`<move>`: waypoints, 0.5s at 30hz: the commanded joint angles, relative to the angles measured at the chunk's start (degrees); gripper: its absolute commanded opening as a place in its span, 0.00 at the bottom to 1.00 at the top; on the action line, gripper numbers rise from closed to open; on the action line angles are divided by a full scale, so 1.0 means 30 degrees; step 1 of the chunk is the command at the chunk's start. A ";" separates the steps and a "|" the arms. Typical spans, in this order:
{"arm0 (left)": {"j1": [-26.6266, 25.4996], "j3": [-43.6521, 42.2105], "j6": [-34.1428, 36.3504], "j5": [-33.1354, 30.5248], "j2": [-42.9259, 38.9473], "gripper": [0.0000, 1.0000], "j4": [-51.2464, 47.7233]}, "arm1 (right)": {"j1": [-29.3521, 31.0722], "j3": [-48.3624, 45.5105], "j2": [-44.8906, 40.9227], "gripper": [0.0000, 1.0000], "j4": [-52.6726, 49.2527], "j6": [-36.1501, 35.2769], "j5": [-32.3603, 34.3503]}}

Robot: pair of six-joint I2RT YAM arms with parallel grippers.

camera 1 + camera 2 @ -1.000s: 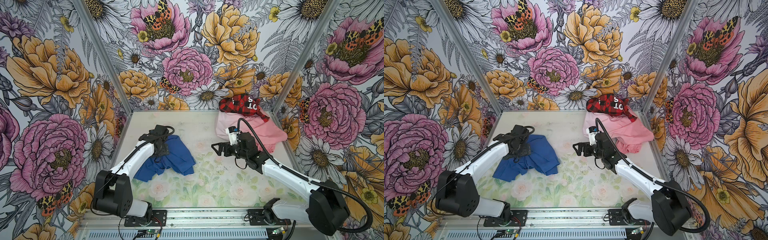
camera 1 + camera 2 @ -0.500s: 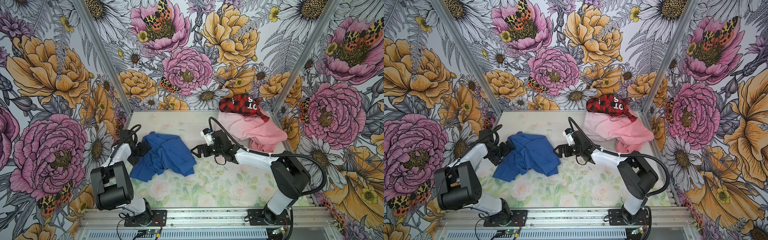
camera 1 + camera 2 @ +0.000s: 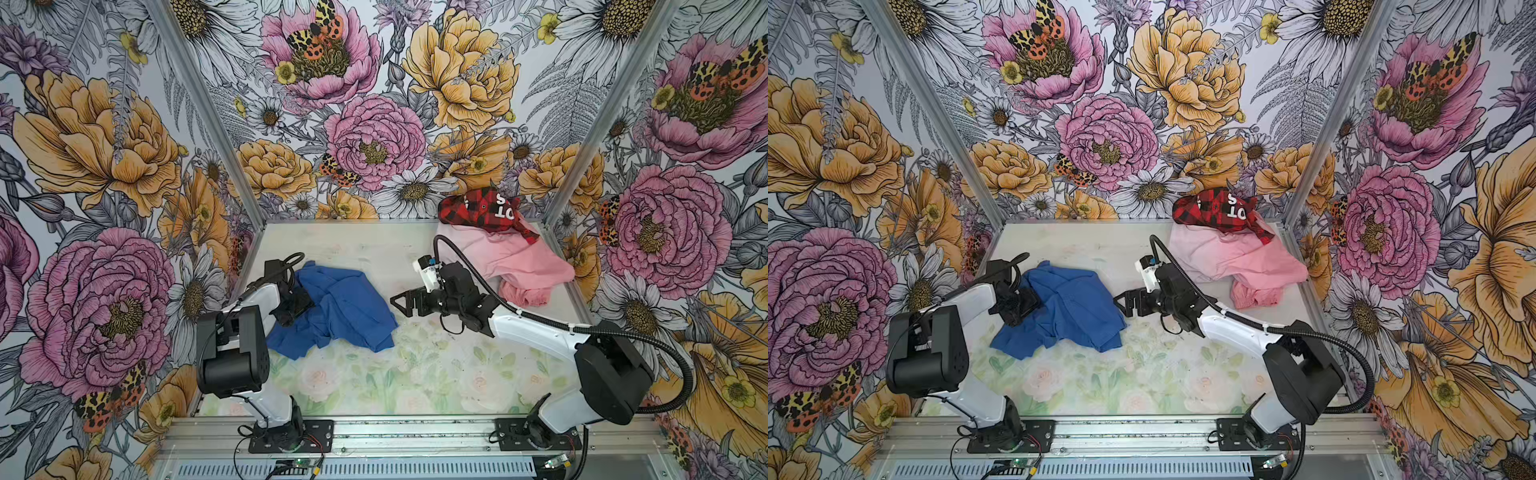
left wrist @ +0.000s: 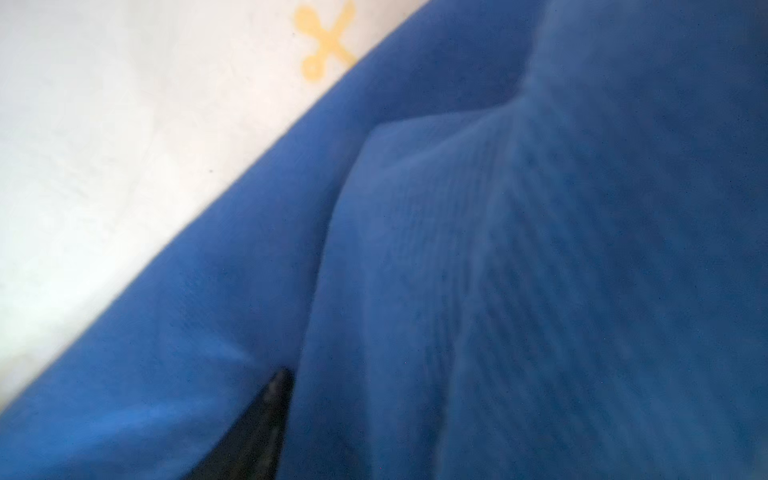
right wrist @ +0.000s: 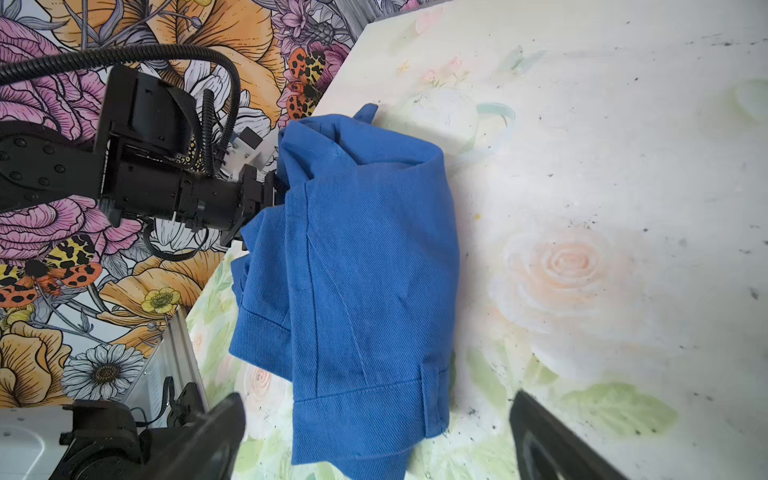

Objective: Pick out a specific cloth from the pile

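Observation:
The cloth [image 3: 345,307] [image 3: 1071,307] is a plain blue garment, crumpled on the left half of the table and apart from the pile. The pile is a red-and-black plaid garment [image 3: 486,212] on pink ones [image 3: 511,262] at the back right. My left gripper [image 3: 297,305] [image 5: 270,191] is pushed into the cloth's left edge. Blue fabric [image 4: 498,249] fills the left wrist view and hides all but one dark finger [image 4: 266,424]. My right gripper [image 3: 399,301] [image 5: 376,399] stands open just right of the cloth [image 5: 365,270], nothing between its fingers.
Flowered walls close the table [image 3: 415,374] on three sides, with metal posts [image 3: 253,220] at the back corners. A metal rail [image 3: 415,432] carrying both arm bases runs along the front edge. The right arm's black cable [image 3: 665,353] loops out at the right.
The left gripper came down onto the cloth's left edge. The right gripper moved left from beside the pile toward the cloth's right edge.

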 commanded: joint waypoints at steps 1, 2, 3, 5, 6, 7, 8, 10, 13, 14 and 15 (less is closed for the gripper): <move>-0.0170 -0.0607 -0.0589 0.0167 0.0068 0.36 0.0602 | -0.0194 -0.0360 -0.1285 0.99 -0.0186 -0.0326 0.0363; -0.0119 -0.0202 -0.0343 -0.0142 -0.0646 0.28 0.0124 | -0.0222 -0.0411 -0.1441 0.99 -0.0289 -0.0347 0.0356; -0.0112 0.0419 -0.0006 -0.0403 -0.1300 0.20 -0.0515 | -0.0251 -0.0405 -0.1567 0.99 -0.0425 -0.0365 0.0336; -0.0372 0.2400 0.0913 -0.2239 -0.2415 0.00 -0.2369 | -0.0306 -0.0373 -0.1740 0.99 -0.0656 -0.0396 0.0250; -0.0764 0.3677 0.1543 -0.3862 -0.2873 0.00 -0.3518 | -0.0301 -0.0360 -0.1828 0.99 -0.0693 -0.0451 0.0223; -0.1163 0.4924 0.2216 -0.5367 -0.3038 0.00 -0.4494 | -0.0316 -0.0402 -0.1898 0.99 -0.0694 -0.0461 0.0275; -0.1706 0.6421 0.2949 -0.7494 -0.2978 0.00 -0.5800 | -0.0316 -0.0436 -0.1970 1.00 -0.0663 -0.0498 0.0352; -0.2737 0.8938 0.4163 -1.0137 -0.2524 0.00 -0.7534 | -0.0329 -0.0538 -0.1976 0.99 -0.0614 -0.0460 0.0475; -0.4566 1.1220 0.5660 -1.2110 -0.1634 0.00 -0.9107 | -0.0386 -0.0748 -0.1924 1.00 -0.0384 -0.0344 0.0428; -0.5394 1.1541 0.6014 -1.2383 -0.1513 0.00 -0.9313 | -0.0379 -0.0852 -0.1906 0.99 -0.0314 -0.0310 0.0363; -0.6238 1.1641 0.6346 -1.2056 -0.1480 0.00 -0.9327 | -0.0400 -0.0894 -0.1902 1.00 -0.0340 -0.0300 0.0312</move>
